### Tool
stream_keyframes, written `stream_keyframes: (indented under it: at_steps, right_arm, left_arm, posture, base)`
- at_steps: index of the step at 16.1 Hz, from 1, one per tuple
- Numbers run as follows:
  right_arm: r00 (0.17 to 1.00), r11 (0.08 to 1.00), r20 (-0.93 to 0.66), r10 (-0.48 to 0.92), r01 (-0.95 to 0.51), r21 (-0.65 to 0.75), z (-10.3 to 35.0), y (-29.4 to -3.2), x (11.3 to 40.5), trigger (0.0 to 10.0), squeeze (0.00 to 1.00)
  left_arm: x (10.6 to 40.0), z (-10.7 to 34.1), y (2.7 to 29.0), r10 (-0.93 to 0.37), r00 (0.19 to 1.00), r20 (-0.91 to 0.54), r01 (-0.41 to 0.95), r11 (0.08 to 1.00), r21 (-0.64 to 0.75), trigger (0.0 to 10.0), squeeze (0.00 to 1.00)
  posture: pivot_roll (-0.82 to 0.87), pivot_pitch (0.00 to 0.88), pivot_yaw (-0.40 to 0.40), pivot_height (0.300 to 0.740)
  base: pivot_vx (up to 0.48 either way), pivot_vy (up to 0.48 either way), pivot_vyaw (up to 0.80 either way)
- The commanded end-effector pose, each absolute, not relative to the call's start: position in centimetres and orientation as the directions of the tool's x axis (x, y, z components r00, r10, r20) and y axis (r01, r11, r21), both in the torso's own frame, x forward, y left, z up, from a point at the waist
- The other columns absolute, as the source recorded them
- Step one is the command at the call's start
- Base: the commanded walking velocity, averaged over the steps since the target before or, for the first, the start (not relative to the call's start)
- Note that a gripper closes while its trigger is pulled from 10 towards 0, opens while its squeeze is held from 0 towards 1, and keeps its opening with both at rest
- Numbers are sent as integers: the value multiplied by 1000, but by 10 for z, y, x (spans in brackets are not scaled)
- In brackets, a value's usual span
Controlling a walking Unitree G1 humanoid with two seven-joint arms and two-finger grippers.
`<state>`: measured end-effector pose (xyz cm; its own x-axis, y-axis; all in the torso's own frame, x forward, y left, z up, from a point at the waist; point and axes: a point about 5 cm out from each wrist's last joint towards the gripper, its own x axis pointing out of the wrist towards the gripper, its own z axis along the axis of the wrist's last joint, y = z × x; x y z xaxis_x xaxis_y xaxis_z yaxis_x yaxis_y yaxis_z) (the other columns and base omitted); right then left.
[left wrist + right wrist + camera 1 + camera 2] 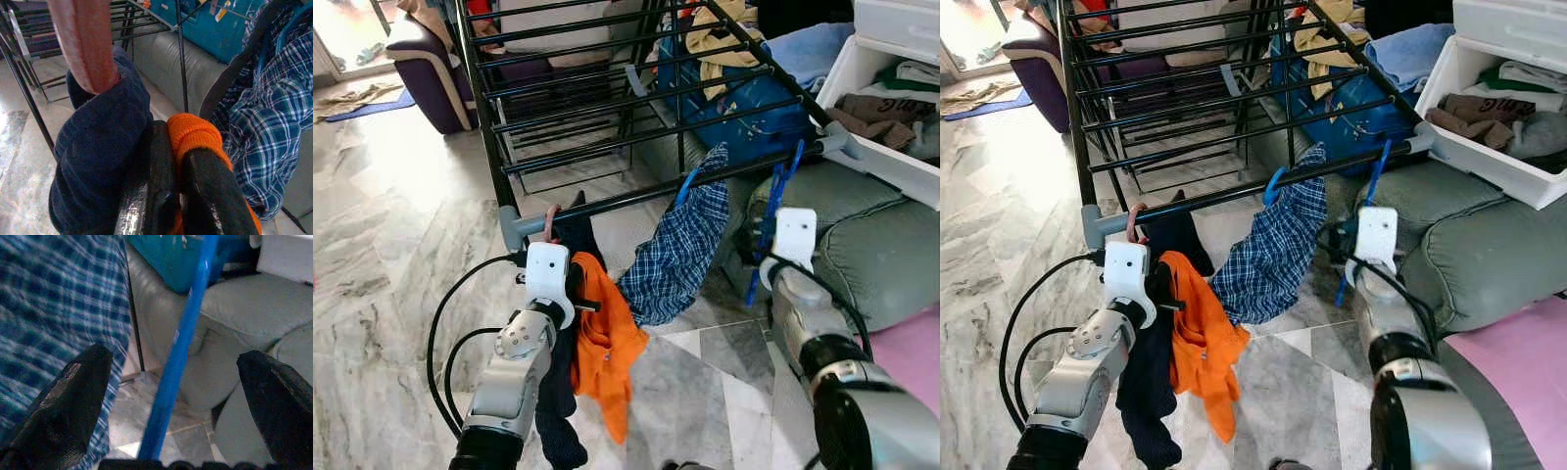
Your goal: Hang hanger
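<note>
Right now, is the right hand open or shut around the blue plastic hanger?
Open. The right hand has its two black fingers spread wide, with the blue plastic hanger between them, untouched.

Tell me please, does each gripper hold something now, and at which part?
The left gripper is shut on the orange garment, pinching a bunched fold near its top. The right gripper is open, its fingers on either side of the blue hanger, holding nothing.

Garments (680,245) on the rack's (607,98) front rail, sofa (862,245) to its right.
</note>
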<state>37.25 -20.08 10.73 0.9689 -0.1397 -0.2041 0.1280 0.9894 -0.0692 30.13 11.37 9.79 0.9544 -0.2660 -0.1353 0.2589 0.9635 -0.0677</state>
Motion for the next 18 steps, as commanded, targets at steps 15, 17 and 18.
stream_keyframes:
  at_steps: [15,17,18]
  right_arm:
    - [941,967,-227,-252,238,-85,112,-189,378,0,0]
    - [935,964,-234,-266,256,-73,112,-188,378,0,0]
    - [930,962,-243,-274,268,-58,111,-188,378,0,0]
  left_arm:
    - [305,98,103,-287,947,-142,279,958,-71,10000,0]
    - [305,98,102,-289,946,-143,282,957,-72,10000,0]
    - [306,98,102,-291,946,-144,283,956,-73,10000,0]
  posture:
    - [-36,106,0,740]
    - [-35,104,-1,740]
    - [-35,102,0,740]
  base:
    - [0,0,0]
    - [0,0,0]
    - [0,0,0]
